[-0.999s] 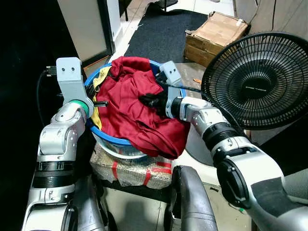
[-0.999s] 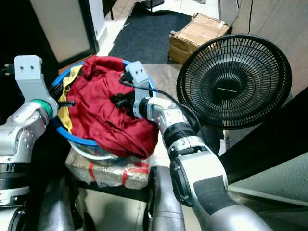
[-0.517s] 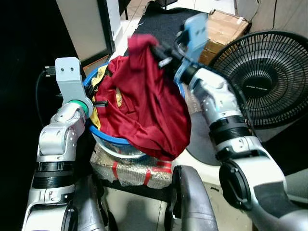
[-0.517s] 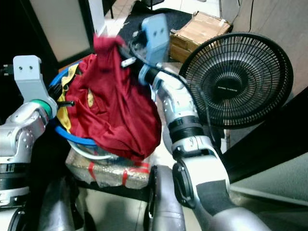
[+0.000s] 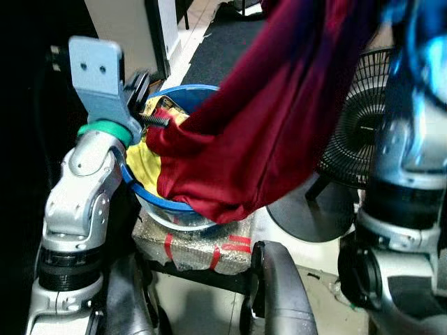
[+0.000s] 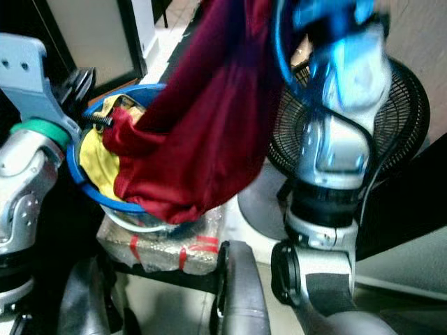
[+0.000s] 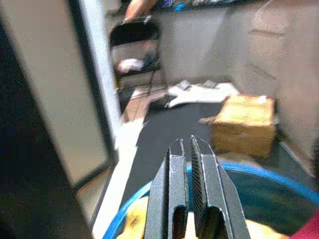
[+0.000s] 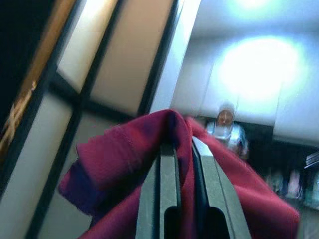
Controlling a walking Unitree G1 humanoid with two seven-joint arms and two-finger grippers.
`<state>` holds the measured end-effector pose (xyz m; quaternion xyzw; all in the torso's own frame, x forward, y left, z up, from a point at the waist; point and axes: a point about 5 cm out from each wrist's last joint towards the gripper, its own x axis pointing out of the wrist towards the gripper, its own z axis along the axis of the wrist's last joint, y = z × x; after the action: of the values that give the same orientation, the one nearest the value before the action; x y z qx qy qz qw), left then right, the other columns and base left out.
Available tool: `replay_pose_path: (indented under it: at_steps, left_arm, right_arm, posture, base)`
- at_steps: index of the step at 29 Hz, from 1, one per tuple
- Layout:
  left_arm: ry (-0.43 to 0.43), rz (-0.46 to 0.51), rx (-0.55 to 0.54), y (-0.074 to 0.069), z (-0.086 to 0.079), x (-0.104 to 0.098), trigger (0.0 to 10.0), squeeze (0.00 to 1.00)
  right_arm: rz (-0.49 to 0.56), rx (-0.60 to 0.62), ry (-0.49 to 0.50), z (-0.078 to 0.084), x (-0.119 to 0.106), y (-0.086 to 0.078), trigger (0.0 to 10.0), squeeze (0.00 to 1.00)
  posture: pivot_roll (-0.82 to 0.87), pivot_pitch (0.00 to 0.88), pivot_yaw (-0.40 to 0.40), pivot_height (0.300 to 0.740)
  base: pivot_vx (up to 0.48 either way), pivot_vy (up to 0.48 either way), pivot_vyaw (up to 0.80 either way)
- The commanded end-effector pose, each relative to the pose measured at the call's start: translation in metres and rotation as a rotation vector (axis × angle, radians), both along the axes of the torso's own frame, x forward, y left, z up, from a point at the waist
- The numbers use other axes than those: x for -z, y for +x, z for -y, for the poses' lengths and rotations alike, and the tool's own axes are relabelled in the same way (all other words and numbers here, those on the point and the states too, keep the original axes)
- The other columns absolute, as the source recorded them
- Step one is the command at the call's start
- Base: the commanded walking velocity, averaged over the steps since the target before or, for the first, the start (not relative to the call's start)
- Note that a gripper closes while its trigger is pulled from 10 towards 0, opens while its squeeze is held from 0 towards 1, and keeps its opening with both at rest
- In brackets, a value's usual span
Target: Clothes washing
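Head views: red garment (image 5: 272,118) hangs raised from above, lower end draped in blue basin (image 5: 150,195) over yellow cloth (image 5: 150,157); fan (image 5: 353,125) behind. Left wrist view: left gripper (image 7: 185,149), fingers together, above basin rim. Right wrist view: right gripper (image 8: 183,149) clamped on red garment.

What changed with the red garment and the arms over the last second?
The right pincer, shut on the red garment, swung up high, lifting the cloth out of the blue basin so it hangs stretched, its lower end still draped over the rim. That uncovered a yellow garment. The left pincer rose slightly at the basin's edge. Basin and fan stayed put.
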<state>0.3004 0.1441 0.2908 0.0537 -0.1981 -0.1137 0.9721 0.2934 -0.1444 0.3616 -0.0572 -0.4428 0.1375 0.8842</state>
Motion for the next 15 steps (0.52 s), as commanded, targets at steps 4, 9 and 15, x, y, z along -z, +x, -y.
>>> replay_pose_path:
  at_steps: [4, 9, 15]
  left_arm:
    - [-0.001, 0.013, -0.007, -0.006, 0.002, 0.002, 10.0, 0.00]
    - [-0.047, 0.022, -0.013, -0.006, 0.001, 0.000, 10.0, 0.00]
    - [-0.055, 0.034, -0.017, -0.005, 0.004, 0.001, 10.0, 0.00]
  right_arm:
    - [-0.326, -0.007, 0.084, -0.003, 0.081, 0.006, 10.0, 0.00]
    - [-0.416, -0.002, 0.112, -0.007, 0.104, 0.005, 10.0, 0.00]
    - [-0.433, 0.039, 0.147, -0.003, 0.098, 0.014, 10.0, 0.00]
  posture:
    - [-0.02, 0.078, 0.023, 0.495]
    - [-0.02, 0.059, 0.020, 0.495]
    - [-0.01, 0.044, 0.012, 0.503]
  base:
    - [0.000, 0.000, 0.00]
    - [0.000, 0.000, 0.00]
    - [0.000, 0.000, 0.00]
